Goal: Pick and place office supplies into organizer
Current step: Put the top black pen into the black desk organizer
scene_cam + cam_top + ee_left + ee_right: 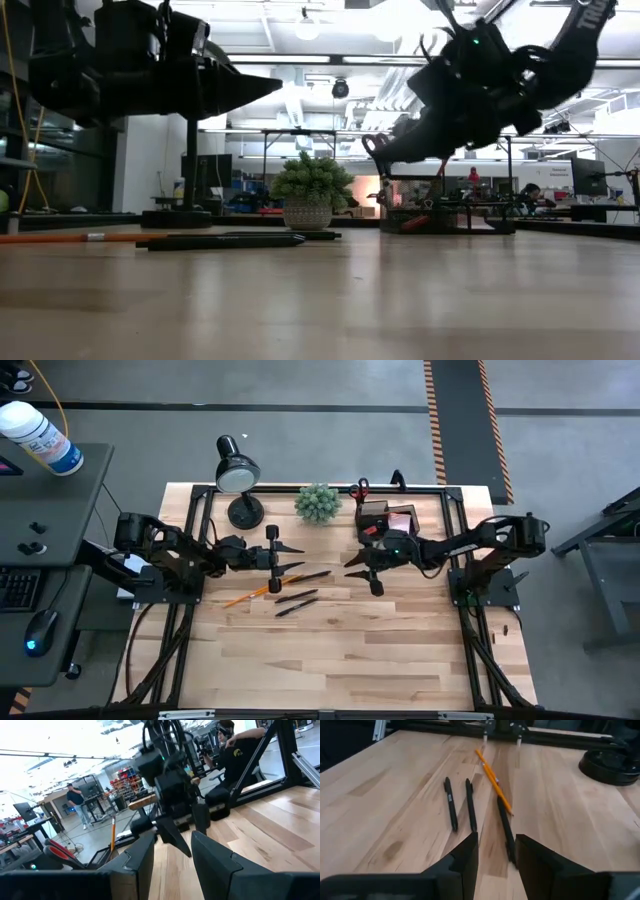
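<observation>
High view had the left pincer (290, 551) hanging above the bench (340, 660), left of centre, its fingers a little apart and holding nothing. Just below and to the right of it lay the loose supplies: two orange pencils (262, 589) slanting across the boards, and three black pens (298, 600) beside them. The left wrist view confirmed the gap between that arm's fingers (142, 857), with the other arm straight ahead of it.

Moving right, the plant (318, 502) sat at the far edge beside the lamp (238, 472). Next came the organizer (385, 518) at the back right, with a pink pad (403, 518) in it and red scissor handles (359, 488) standing at its far side.

Right pincer (355, 563) hovered just in front of the organizer, pointed toward the pens. Its wrist view showed the fingers (467, 857) apart and empty, lined up over the nearest pen (505, 827), with two more pens (451, 802) and the two pencils beyond.

By my read, this was the approach for a pen pick. Next move called for a drop to the boards with the pen centred between the fingers, a firm close, then a lift and carry back to the organizer's cup. A thin pen lying flat could roll or slip out.
</observation>
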### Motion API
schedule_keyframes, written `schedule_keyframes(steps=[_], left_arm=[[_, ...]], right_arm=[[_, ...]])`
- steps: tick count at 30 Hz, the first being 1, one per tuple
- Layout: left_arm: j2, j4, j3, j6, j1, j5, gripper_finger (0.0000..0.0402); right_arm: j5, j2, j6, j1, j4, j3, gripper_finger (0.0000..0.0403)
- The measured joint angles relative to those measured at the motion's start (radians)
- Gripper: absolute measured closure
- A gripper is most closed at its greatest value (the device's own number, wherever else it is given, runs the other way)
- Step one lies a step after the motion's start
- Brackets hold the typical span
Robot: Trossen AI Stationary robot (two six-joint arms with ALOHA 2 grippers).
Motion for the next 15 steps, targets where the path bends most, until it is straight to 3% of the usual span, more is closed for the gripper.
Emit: schedule_keyframes(steps=[6, 15], left_arm=[[0.000, -0.006, 0.007, 0.000, 0.000, 0.004, 0.0284], [0.000, -0.010, 0.007, 0.000, 0.000, 0.003, 0.0284]], right_arm=[[0.004, 0.047, 0.036, -0.003, 0.074, -0.022, 0.0284], [0.021, 0.187, 0.013, -0.010, 0.080, 0.049, 0.0284]])
